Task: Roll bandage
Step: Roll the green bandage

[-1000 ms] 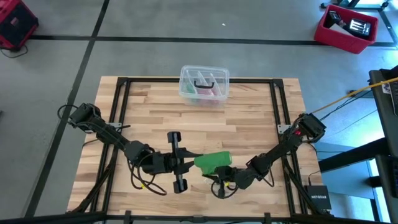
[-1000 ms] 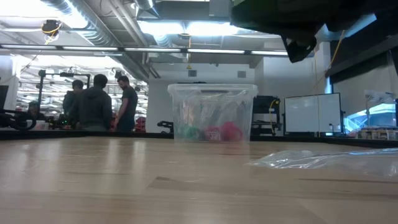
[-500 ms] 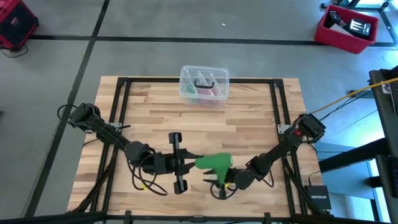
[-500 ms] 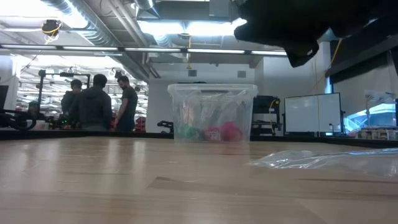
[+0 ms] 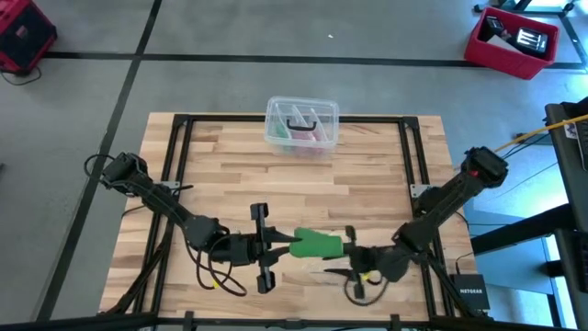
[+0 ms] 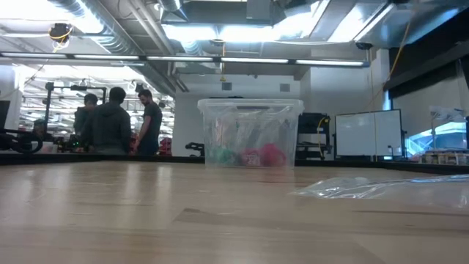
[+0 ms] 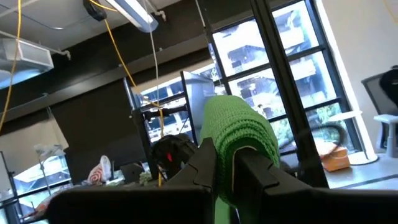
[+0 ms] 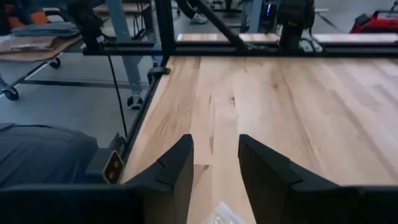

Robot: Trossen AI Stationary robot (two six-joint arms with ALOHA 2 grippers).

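The bandage (image 5: 318, 245) is a bright green roll held above the table's near middle. My left gripper (image 5: 287, 245) reaches in from the left and is shut on it. In the left wrist view the bandage (image 7: 239, 130) sticks out past the two dark fingers of my left gripper (image 7: 225, 155). My right gripper (image 5: 333, 267) hovers just right of and nearer than the roll, apart from it. The right wrist view shows my right gripper (image 8: 214, 142) open, with only tabletop and a bit of the clear plastic bag showing between its fingers. Neither gripper shows in the low view. My left gripper pinches the roll's left end (image 7: 225, 167) between its two fingers (image 7: 205, 165). The fingers come from the table's left, about level and tipped a little upward, and lie along the roll. The roll juts out beyond the fingertips, lifted clear of the table.
A clear plastic box (image 5: 301, 125) with green and pink items (image 6: 250, 132) stands at the far middle. A crumpled clear plastic bag (image 6: 381, 187) lies on the table near my right gripper. Black frame rails (image 5: 179, 147) run along the table's sides. People (image 6: 113, 121) stand far behind.
My right gripper has drawn away from the bandage toward the table's right edge and risen. Its dark arm has left the top of the low view. The bandage stays in my left gripper, lifted, and has shifted slightly toward the near edge.
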